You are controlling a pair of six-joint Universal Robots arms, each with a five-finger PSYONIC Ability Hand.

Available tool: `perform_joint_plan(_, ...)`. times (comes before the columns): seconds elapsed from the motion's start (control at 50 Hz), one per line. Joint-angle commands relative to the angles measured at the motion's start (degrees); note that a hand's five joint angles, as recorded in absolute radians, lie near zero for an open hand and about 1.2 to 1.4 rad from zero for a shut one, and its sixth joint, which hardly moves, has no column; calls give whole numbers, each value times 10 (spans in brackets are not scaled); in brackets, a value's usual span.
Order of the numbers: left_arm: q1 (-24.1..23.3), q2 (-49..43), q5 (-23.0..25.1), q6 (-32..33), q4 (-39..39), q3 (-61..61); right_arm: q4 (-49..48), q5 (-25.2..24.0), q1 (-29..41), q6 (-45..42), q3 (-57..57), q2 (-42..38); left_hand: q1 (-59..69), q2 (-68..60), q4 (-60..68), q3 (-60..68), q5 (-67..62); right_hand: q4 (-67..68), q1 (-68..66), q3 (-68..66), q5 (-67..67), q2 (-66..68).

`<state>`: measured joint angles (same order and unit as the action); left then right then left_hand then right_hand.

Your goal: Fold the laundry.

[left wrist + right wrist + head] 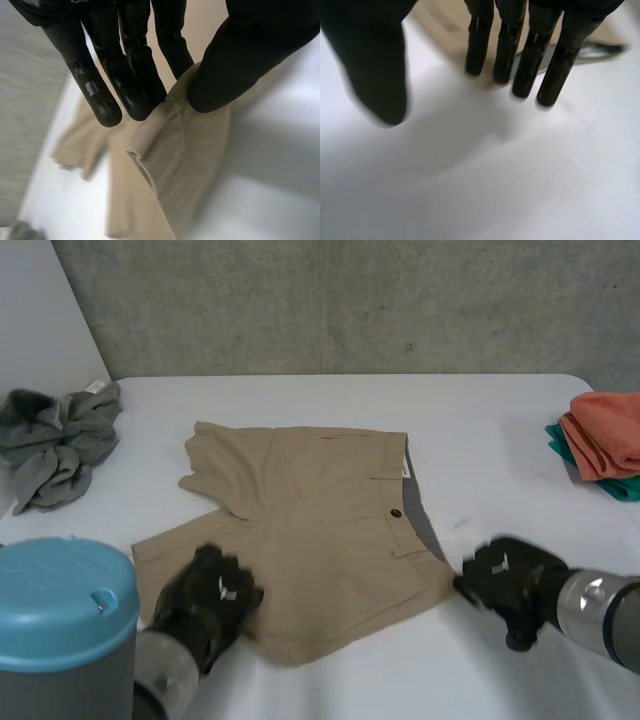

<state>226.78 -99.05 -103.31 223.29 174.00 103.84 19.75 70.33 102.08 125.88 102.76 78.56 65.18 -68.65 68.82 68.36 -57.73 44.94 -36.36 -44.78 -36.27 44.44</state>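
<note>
Fingers [107, 107] of left hand [205, 602] are closed against the thumb, pinching a raised fold of the khaki fabric shorts [320, 510] at a leg hem. In the head view that's lower left of the frame, at the near-left corner of the garment. In the left wrist view the rest of the shorts [175, 150] trails flat beyond the fingertips.

Fingers [522, 75] of right hand [510, 580] are straight, thumb held apart, gripping nothing. The hand sits lower right of the frame, just beside the near waistband corner. In the right wrist view the fingertips end at the edge of the shorts [442, 22], with the palm over bare counter [495, 175]. Can't tell if the tips touch the cloth.

The shorts lie spread in the centre of the frame, waistband to the right with a dark button [396, 513] and grey inner lining [425, 520] showing. Legs point left.

Hidden/cut off: the left hand covers part of the near leg. The light-blue arm cap [60, 600] blocks the lower left corner. The right arm runs off the right edge.

Surface is a white counter [480, 440]. A crumpled grey garment [60, 445] is at left. A folded orange cloth [605, 430] lies on a teal cloth [620, 485] at the right edge, partly out of frame. Grey concrete wall [350, 300] behind, white panel [30, 310] upper left.
</note>
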Motion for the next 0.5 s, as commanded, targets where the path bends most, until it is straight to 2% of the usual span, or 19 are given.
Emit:
perform_joint_plan(0.02,32,-13,0,-4,84,-51,-194,-12,5,233,18,-5,148,-114,112,116,-123,-216,130,214,229,-211)
perform_joint_plan(0.08,43,-21,1,-6,86,-73,-225,-15,15,306,34,-5,148,-114,112,116,-123,-349,264,348,363,-344)
perform_joint_plan(0.2,67,-26,1,-8,87,-102,-267,-19,64,346,37,-34,148,-114,112,116,-123,-349,264,348,363,-344)
perform_joint_plan(0.34,84,-27,2,-39,86,-124,-330,1,112,345,1,-129,148,-114,112,116,-123,-340,255,339,354,-335)
perform_joint_plan(0.38,91,-28,3,-54,86,-127,-334,13,117,344,-11,-152,148,-114,112,116,-123,-268,182,267,282,-263)
perform_joint_plan(0.4,94,-27,3,-58,86,-127,-332,28,120,342,-27,-170,148,-114,112,116,-123,-136,50,135,150,-131)
perform_joint_plan(0.46,99,-27,3,-71,85,-124,-328,47,120,340,-47,-185,148,-114,112,116,-123,78,-164,-80,-65,83)
perform_joint_plan(0.48,99,-27,4,-73,85,-123,-324,56,115,338,-48,-184,148,-114,112,116,-123,272,-358,-274,-259,277)
perform_joint_plan(0.5,99,-26,5,-74,84,-118,-323,59,113,336,-46,-181,148,-114,112,116,-123,350,-436,-351,-337,355)
